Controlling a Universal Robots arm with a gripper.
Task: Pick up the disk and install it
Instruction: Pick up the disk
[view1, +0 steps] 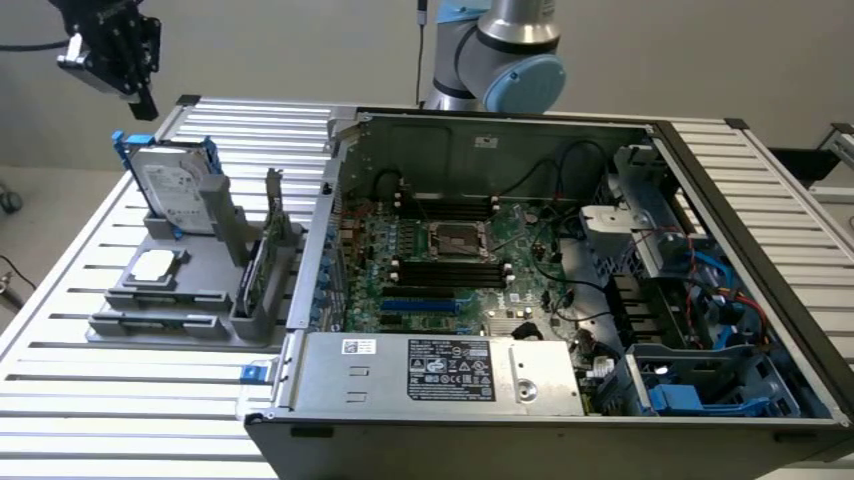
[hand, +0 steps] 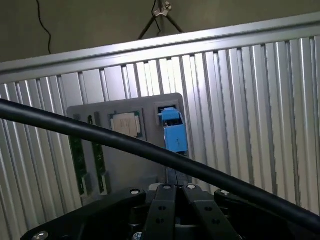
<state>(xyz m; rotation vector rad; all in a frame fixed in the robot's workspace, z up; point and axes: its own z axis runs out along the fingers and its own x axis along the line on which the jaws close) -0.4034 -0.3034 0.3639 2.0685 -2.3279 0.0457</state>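
Note:
The disk (view1: 180, 185), silver-grey with a white label and a blue carrier frame, stands upright in a grey holder (view1: 160, 320) at the exterior view's left. My gripper (view1: 136, 98) hangs in the air above and to the left of it, well clear of it. In the wrist view the disk's blue edge (hand: 174, 131) pokes out of the holder plate (hand: 130, 165) below my gripper (hand: 176, 190). The fingers (hand: 162, 210) are shut against each other with nothing between them.
An open computer case (view1: 747, 180) with motherboard (view1: 454, 260) and power supply (view1: 441, 370) takes up the centre and right; a blue drive bay (view1: 694, 395) sits in its near right corner. The holder also carries a pale chip (hand: 125, 124) and upright cards (view1: 274, 235). A black cable (hand: 100, 137) crosses the wrist view.

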